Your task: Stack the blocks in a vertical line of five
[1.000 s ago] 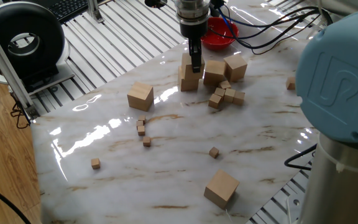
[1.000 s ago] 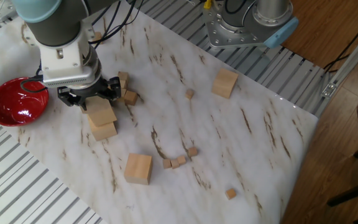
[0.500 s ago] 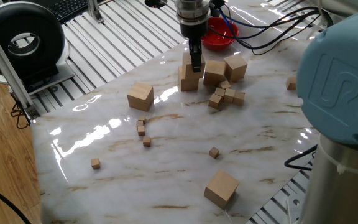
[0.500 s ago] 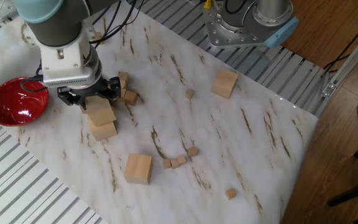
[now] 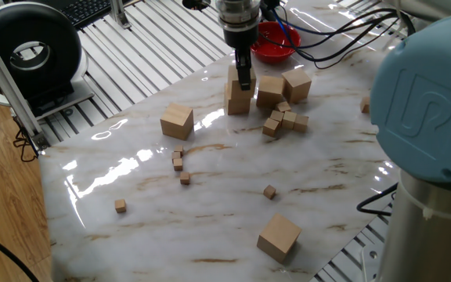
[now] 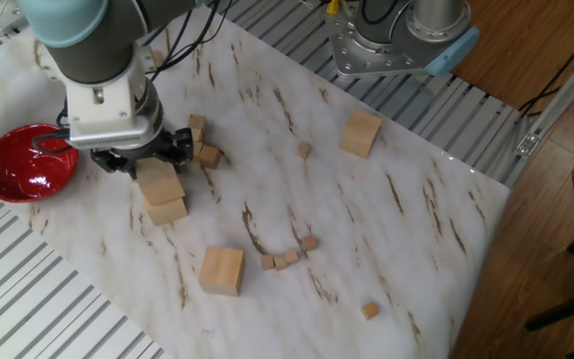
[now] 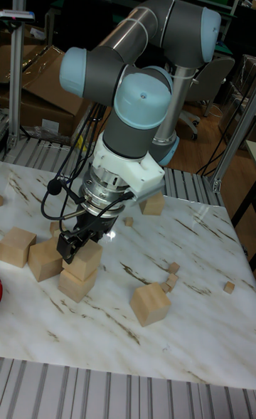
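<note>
One fixed view: the gripper hangs over a two-high stack of blocks near the far edge of the marble bench, its dark fingers down around the top block; from here the fingers look set on either side of it, though I can't be sure they press
Same view, other blocks: two more blocks sit just right of the stack, one loose block lies to its left, another sits near the front edge
Same view, rest: tiny cubes cluster beside the stack and a red bowl stands behind it
The other fixed view: the gripper sits right at the upper block, which rests turned a bit askew on the lower block; fingers spread about a block's width
Tall fixed view: the upper block sits skewed on the lower one, with the gripper low over its top
Tall view, neighbours: two blocks stand left of the stack, one to the right
</note>
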You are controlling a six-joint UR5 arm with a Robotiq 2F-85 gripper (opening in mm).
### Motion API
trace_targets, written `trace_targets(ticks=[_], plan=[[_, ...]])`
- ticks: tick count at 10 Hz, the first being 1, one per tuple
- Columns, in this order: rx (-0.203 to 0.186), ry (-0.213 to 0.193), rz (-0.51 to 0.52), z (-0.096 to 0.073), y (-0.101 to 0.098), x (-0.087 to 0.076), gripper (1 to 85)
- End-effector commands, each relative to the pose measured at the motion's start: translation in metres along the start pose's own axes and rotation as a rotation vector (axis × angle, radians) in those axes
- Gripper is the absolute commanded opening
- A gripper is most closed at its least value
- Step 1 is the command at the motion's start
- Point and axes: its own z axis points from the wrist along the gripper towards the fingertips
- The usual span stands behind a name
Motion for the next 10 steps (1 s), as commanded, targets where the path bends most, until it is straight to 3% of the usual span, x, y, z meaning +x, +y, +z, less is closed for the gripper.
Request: trace_targets(ticks=[1, 10], plan=[[-0.007, -0.008, 0.004, 0.0004, -0.001, -0.0033, 1.0], [-0.011, -0.007, 0.012, 0.0008, -0.0012, -0.0036, 1.0]])
